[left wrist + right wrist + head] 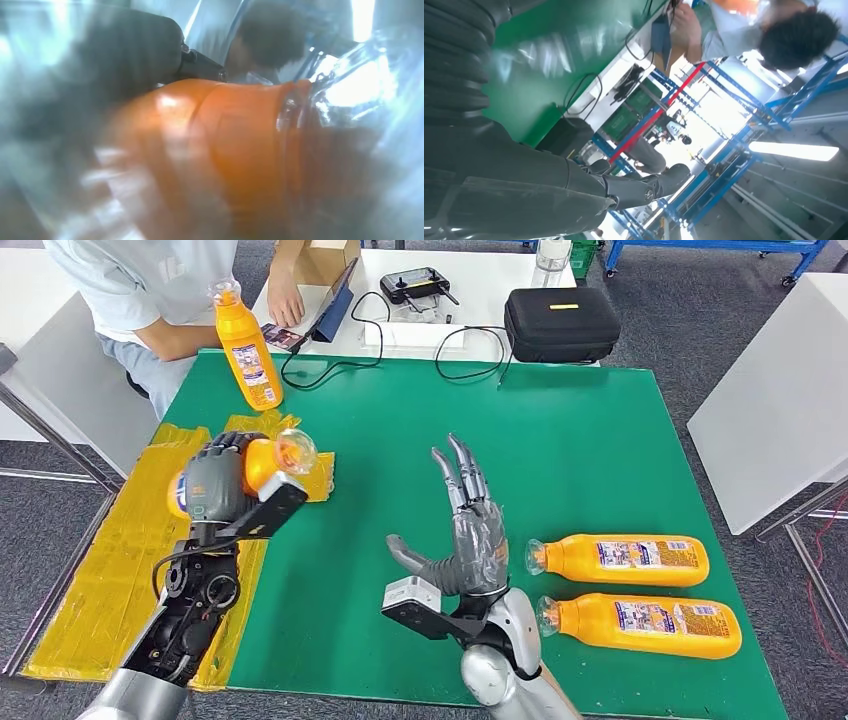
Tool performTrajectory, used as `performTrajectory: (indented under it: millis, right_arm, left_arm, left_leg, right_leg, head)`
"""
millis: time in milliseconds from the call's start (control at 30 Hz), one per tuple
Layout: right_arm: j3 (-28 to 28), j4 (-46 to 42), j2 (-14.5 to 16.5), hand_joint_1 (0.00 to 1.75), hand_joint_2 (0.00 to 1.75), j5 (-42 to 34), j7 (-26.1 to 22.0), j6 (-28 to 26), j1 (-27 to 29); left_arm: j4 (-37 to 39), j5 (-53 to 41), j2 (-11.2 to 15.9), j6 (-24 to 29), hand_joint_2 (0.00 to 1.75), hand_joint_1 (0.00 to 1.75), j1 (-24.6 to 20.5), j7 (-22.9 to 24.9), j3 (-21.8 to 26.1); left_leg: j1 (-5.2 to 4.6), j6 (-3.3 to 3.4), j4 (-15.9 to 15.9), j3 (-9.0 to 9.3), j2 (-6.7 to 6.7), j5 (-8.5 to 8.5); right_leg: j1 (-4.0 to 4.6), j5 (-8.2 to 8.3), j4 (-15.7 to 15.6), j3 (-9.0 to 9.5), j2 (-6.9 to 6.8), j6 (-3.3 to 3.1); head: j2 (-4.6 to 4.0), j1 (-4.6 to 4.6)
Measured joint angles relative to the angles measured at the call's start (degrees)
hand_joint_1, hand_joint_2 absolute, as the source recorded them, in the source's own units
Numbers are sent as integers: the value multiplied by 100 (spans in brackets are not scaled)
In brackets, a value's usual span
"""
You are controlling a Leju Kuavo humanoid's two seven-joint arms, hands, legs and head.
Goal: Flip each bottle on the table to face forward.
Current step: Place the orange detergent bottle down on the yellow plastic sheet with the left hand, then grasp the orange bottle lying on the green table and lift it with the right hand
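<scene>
1. Four orange bottles were in the head view: one upright bottle (247,348) stood at the far left of the counter (560,440), two lay on their sides at the near right, and one was in the left robot hand (222,483).
2. The two lying bottles rested side by side, the farther lying bottle (622,560) just beyond the nearer lying bottle (645,626), both with clear caps pointing toward the counter's middle and labels facing up.
3. The left robot hand gripped the held bottle (268,460) around its body above the yellow taped patch (120,550), clear cap pointing right; in the left wrist view its orange shoulder (235,145) was blurred and close.
4. The right robot hand (468,540) was raised over the green mat with its fingers (462,475) spread wide and upward, holding nothing; it stood near the lying bottles but apart from them.
5. Beyond the mat, a white table carried a black case (560,323), a controller (414,284), looping cables (470,345) and a phone (281,337).
6. One seated person (150,285) was beside the upright bottle, a hand resting near the phone.
</scene>
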Motion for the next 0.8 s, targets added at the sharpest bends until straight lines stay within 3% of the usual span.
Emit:
performTrajectory:
  millis: [67,133,300,567,667,700,800]
  right_arm:
    - [-149,-248,-7,0,175,28,37,127,66]
    - [-264,-449,-8,0,175,49,41,188,130]
    - [-402,-753,-9,0,175,124,51,271,245]
    - [-473,-884,-10,0,175,140,75,307,334]
    - [-478,-884,-10,0,175,126,75,309,347]
    - [-479,-884,-10,0,175,115,75,310,350]
    - [-480,-884,-10,0,175,93,75,309,352]
  left_arm:
    - [240,-1491,77,-140,175,175,-29,549,-15]
    - [501,-2208,125,-266,175,175,-56,790,-25]
    - [1171,-2627,191,-654,175,175,-176,914,-38]
    - [1953,-2462,270,-667,175,175,-210,741,-28]
    - [2131,-2135,267,-689,175,112,-207,504,47]
    - [2183,-1979,257,-743,175,71,-209,410,85]
    - [2317,-1308,202,-1175,175,3,-258,74,276]
  left_leg:
    - [0,0,-1,0,2,0]
    - [0,0,0,0,3,0]
    - [0,0,0,0,3,1]
    - [0,0,0,-2,1,0]
    - [0,0,-1,-2,1,0]
    - [0,0,-1,-2,1,0]
    - [0,0,-1,1,-3,0]
  right_leg:
    - [0,0,0,-1,2,0]
    - [0,0,0,-1,3,0]
    - [0,0,1,0,3,0]
    - [0,0,0,-2,2,0]
    - [0,0,0,-2,2,0]
    - [0,0,0,-1,1,0]
    - [-1,0,0,5,-6,0]
  head:
    - [0,0]
    - [0,1]
    - [0,1]
    - [0,1]
    - [0,0]
    - [0,0]
    - [0,1]
